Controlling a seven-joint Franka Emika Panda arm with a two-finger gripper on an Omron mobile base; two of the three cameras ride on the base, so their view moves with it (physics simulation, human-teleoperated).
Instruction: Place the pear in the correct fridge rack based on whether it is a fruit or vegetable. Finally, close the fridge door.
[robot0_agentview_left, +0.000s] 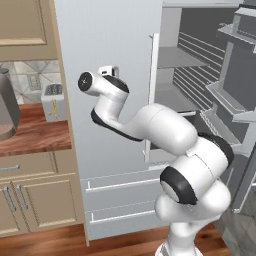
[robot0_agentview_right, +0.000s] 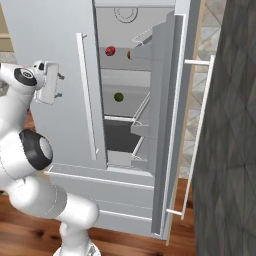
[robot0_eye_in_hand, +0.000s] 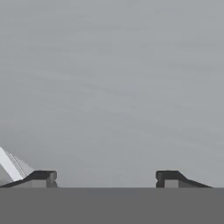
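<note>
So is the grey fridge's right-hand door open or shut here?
Open. In the right base view the grey right-hand fridge door stands swung out, edge-on, exposing the interior's light-grey shelves with a small red fruit and dark-green ball.

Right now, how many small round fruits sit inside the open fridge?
3: a small red fruit and a brownish-tan pear, half hidden by the door bins, on the upper shelf; a dark-green ball one shelf lower. More may be hidden.

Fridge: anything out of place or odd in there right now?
The right fridge door stands wide open, with the claw open, empty and facing the closed left door. The pear already lies on the fridge rack near a red fruit; a dark-green ball sits below. Nothing spilled or askew.
</note>
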